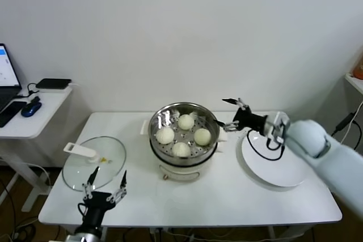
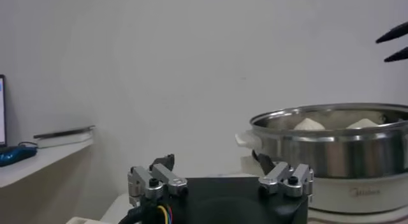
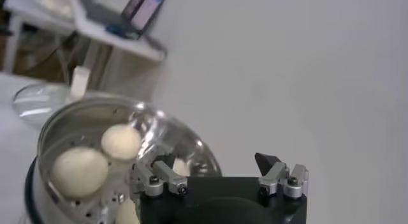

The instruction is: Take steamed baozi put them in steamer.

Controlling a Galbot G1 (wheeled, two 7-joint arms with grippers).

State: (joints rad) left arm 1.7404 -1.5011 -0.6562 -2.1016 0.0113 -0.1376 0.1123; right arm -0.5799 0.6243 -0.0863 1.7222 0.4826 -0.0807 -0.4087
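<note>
Head view: four baozi [image 1: 186, 122] sit in the steamer [image 1: 183, 140] at the centre of the white table [image 1: 227, 196]. Just right of the pot's rim, the right gripper [image 1: 231, 113] hangs spread wide and empty, its arm reaching in from the right over a white plate [image 1: 272, 168]. At lower left, the left gripper [image 1: 106, 183] is parked near the table's front edge, fingers splayed, holding nothing, just below a glass lid [image 1: 93, 161] lying flat.

Left wrist view: the steamer [image 2: 331, 149] fills the lower right, bun tops [image 2: 309, 124] showing above its rim; the right gripper's dark fingertips [image 2: 395, 34] enter at upper right.

Right wrist view: the steamer [image 3: 51, 126] sits at lower left with baozi [image 3: 79, 171] on its perforated floor, the lid [image 3: 38, 99] beyond it at left and a laptop [image 3: 145, 5] at the top.
</note>
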